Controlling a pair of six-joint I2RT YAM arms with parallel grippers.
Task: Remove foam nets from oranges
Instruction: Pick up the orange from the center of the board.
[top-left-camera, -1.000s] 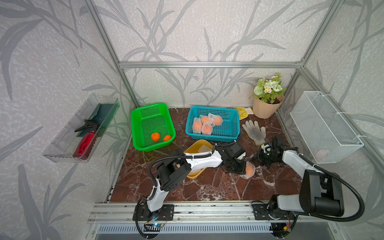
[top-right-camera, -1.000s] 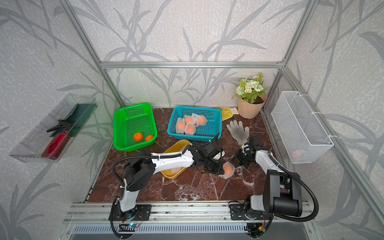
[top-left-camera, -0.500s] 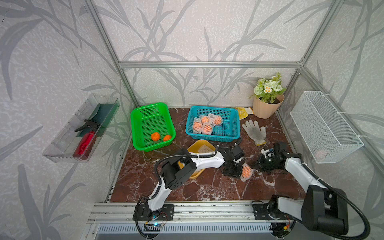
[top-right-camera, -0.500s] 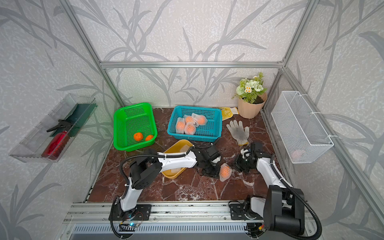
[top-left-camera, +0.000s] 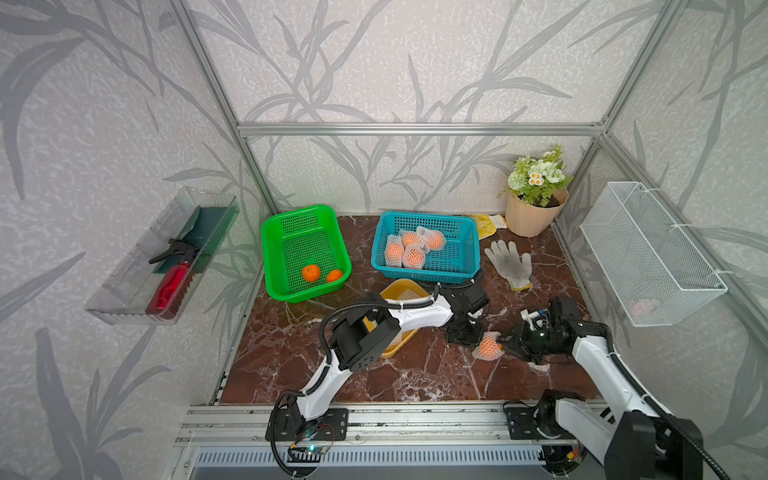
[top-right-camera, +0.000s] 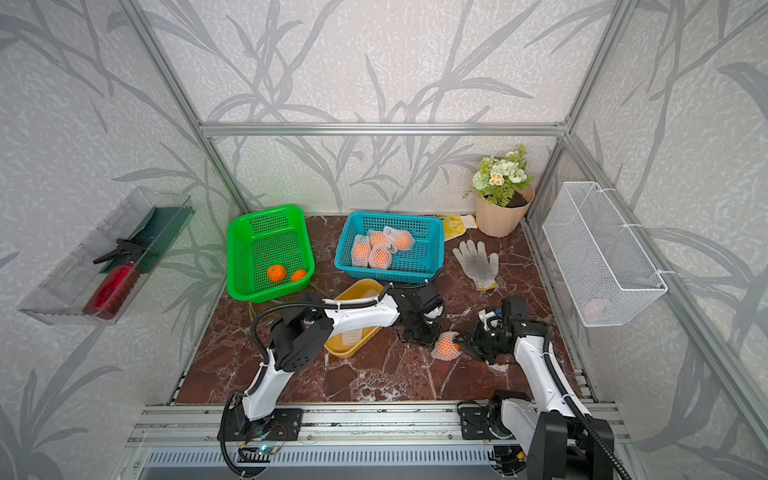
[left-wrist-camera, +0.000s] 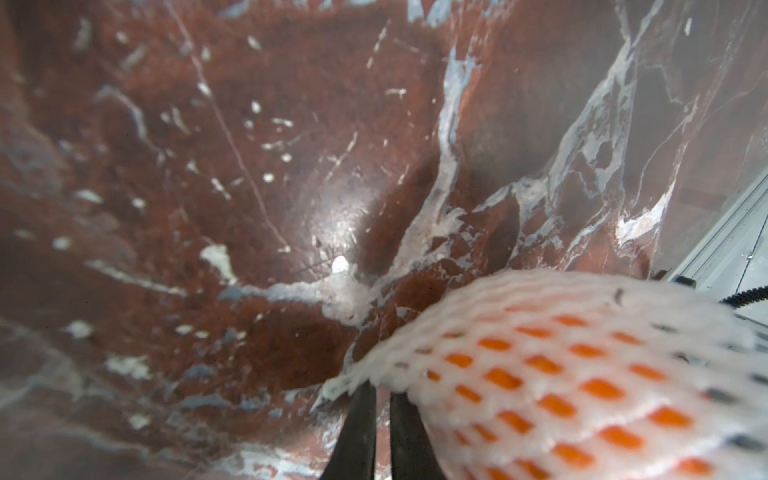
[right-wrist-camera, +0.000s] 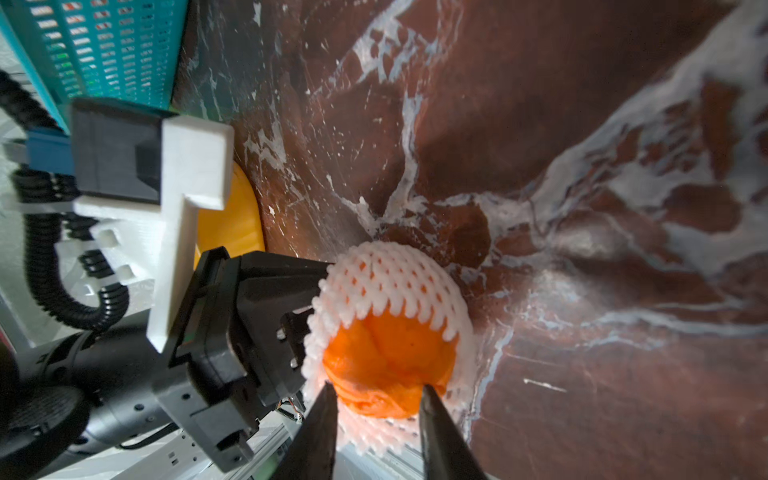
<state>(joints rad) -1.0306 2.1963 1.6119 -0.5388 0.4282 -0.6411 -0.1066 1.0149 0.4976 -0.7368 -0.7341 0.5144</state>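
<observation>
One orange (top-left-camera: 491, 344) (right-wrist-camera: 386, 357) lies on the marble floor, partly inside a white foam net (top-left-camera: 481, 354) (right-wrist-camera: 395, 274). Its bare end sticks out toward my right gripper (top-left-camera: 505, 345) (right-wrist-camera: 376, 388), whose fingers stand open on either side of that bare end. My left gripper (top-left-camera: 467, 334) (left-wrist-camera: 382, 388) is shut on the net's edge at the other side; the net (left-wrist-camera: 540, 332) bulges beside its fingers. Both top views show the netted orange (top-right-camera: 445, 345) between the two grippers.
A blue basket (top-left-camera: 457, 270) holds several netted oranges (top-left-camera: 409, 251). Two bare oranges (top-left-camera: 311, 273) lie in a green basket (top-left-camera: 291, 216). A yellow tray (top-left-camera: 399, 286) sits under the left arm. Glove (top-left-camera: 509, 262), flower pot (top-left-camera: 532, 216) and wire basket (top-left-camera: 648, 249) are on the right.
My right gripper has moved in toward the orange's bare end and its jaws have gone from shut to open. The left gripper keeps its hold on the net.
</observation>
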